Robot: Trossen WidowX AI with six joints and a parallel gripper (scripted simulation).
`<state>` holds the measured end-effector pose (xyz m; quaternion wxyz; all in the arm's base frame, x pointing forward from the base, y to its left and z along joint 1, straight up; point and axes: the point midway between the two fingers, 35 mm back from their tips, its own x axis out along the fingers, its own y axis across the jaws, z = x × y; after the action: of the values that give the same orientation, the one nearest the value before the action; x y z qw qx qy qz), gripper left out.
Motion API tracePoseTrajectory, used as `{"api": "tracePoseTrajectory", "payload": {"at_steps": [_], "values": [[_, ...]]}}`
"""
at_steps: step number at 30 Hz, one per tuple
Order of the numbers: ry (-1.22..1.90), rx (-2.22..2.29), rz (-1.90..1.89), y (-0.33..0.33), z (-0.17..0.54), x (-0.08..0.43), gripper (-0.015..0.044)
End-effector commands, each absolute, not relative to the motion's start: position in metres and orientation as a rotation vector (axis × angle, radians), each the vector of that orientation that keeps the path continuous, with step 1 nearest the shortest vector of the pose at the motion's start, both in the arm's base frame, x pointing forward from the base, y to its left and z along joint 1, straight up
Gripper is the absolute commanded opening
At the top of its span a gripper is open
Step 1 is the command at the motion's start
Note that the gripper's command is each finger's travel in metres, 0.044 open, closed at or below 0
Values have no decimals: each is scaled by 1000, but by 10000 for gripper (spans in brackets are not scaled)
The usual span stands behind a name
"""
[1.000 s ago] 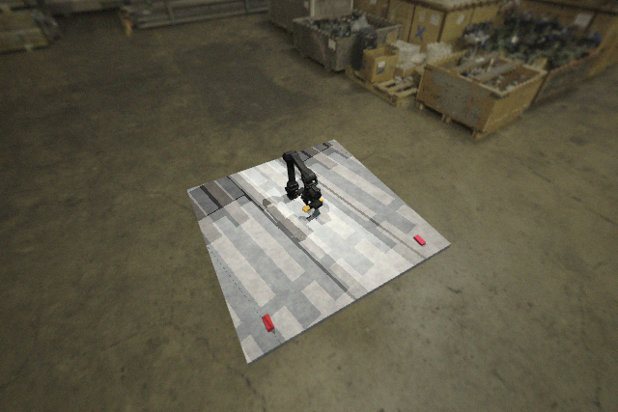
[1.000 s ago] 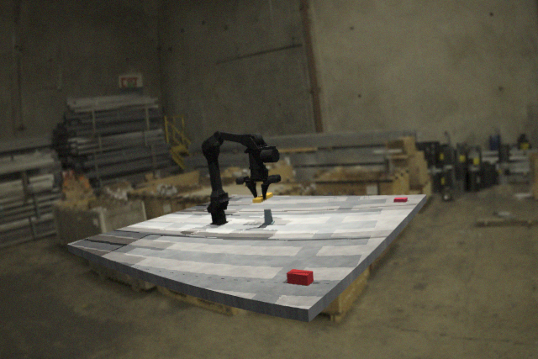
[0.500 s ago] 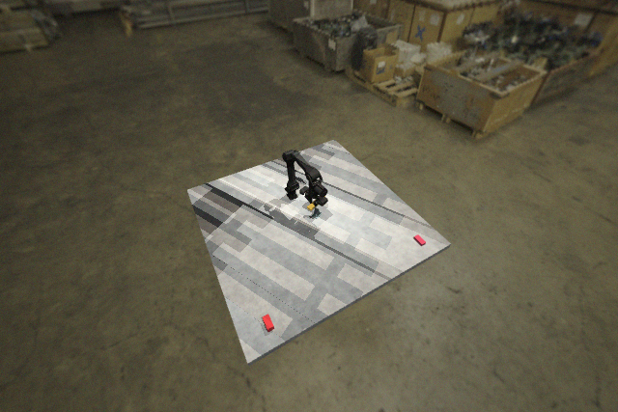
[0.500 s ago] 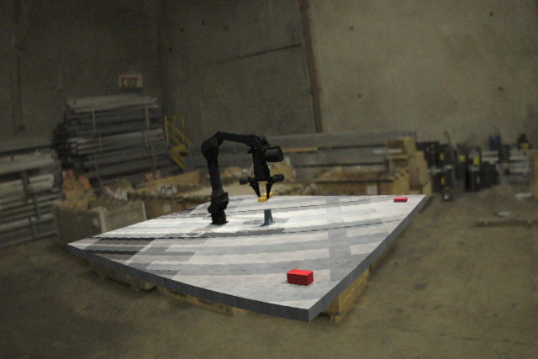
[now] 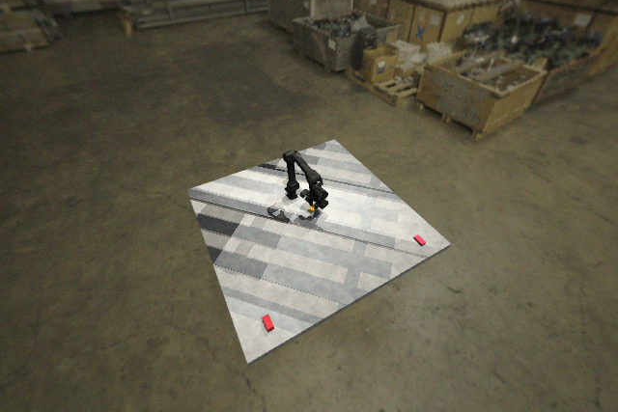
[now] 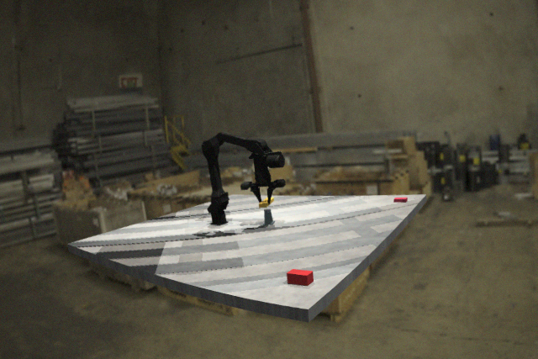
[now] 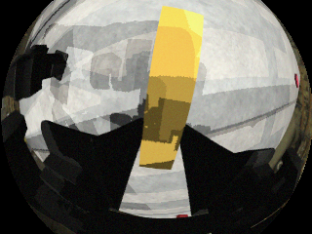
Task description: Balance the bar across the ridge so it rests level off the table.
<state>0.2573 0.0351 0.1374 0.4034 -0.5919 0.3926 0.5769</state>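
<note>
Yellow bar (image 5: 311, 208) (image 6: 265, 203) (image 7: 171, 73): partly hidden in top view, long axis running away from gripper (image 6: 263, 201) (image 7: 163, 125) | fingers part-closed, gripping bar | ridge (image 6: 267, 217): inward from table's (image 5: 294, 267) (image 6: 261, 255) edges

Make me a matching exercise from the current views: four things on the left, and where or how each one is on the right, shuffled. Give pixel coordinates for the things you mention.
1. Yellow bar (image 5: 312, 208) (image 6: 266, 203) (image 7: 173, 63)
2. Hand (image 5: 312, 206) (image 6: 264, 202) (image 7: 163, 125)
3. Blue-grey ridge (image 6: 267, 217)
4. Red blocks (image 5: 268, 322) (image 5: 419, 239) (image 6: 299, 277) (image 6: 400, 199)

A. Standing on the table (image 5: 299, 267) (image 6: 217, 255) (image 7: 234, 58), beneath the bar in the exterior view
B. Lying near two corners of the table
C. Held up off the table
D. Closed on a long yellow piece

Pairs: 1-C, 2-D, 3-A, 4-B
</note>
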Motion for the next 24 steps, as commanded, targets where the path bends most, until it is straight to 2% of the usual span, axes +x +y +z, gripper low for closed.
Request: {"api": "tracePoseTrajectory", "payload": {"at_steps": [1,24], "values": [[989,-1495,1464,35,131,257,0],[988,-1495,1464,35,121,257,0]]}}
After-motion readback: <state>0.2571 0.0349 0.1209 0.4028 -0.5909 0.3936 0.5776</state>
